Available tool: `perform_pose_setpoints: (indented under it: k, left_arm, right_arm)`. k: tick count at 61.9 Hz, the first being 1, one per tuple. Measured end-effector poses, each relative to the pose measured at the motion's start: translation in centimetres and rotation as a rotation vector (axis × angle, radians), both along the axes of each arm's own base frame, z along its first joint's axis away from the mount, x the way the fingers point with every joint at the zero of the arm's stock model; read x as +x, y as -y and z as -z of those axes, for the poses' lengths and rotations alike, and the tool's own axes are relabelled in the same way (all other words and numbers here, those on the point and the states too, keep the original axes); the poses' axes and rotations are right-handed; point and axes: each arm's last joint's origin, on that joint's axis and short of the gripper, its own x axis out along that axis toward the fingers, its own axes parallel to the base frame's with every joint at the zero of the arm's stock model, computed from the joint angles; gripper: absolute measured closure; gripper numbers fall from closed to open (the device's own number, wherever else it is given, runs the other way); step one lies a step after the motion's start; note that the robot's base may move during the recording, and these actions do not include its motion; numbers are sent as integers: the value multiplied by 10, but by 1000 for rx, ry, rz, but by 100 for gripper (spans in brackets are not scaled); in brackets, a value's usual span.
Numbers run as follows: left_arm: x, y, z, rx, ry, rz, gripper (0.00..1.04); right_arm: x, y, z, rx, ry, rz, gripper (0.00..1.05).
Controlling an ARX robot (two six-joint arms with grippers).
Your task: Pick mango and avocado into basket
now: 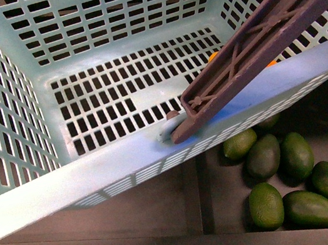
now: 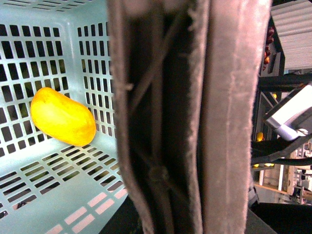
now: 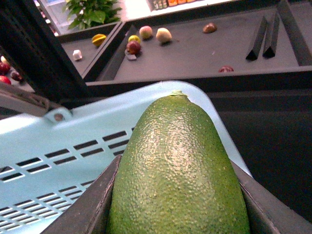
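The aqua-blue basket [image 1: 120, 162] hangs tilted and fills the front view, its brown-grey handle [image 1: 252, 43] crossing it diagonally. My left gripper is shut on that handle [image 2: 195, 117], which fills the left wrist view so closely that the fingers do not show. The yellow mango [image 2: 62, 117] lies inside the basket against its slotted wall; only orange slivers of the mango [image 1: 213, 57] peek past the handle in the front view. My right gripper [image 3: 178, 214] is shut on the green avocado [image 3: 178, 165], its dark fingers [image 3: 87, 209] on either side, just over the basket's rim [image 3: 97, 122].
Several more avocados [image 1: 301, 181] lie in a dark bin below the basket, right of a divider [image 1: 195, 193]. Beyond the basket, a dark display tray [image 3: 195, 53] holds scattered fruit [image 3: 146, 33]. A green plant [image 3: 92, 9] stands far behind it.
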Motion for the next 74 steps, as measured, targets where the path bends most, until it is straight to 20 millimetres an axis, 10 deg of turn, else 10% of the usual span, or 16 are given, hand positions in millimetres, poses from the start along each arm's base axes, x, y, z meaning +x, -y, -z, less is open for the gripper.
perform_pose_setpoints:
  k: [17, 36, 74]
  left_arm:
    - [0, 0, 0, 1, 1, -2, 90]
    - [-6, 5, -10, -44, 13, 59, 90]
    - [-1, -3, -7, 0, 29, -16, 90]
  right_arm:
    - [-2, -7, 0, 19, -2, -1, 8]
    - [-28, 18, -19, 76, 48, 87, 9]
    - [-126, 80, 30, -212, 187, 188, 103]
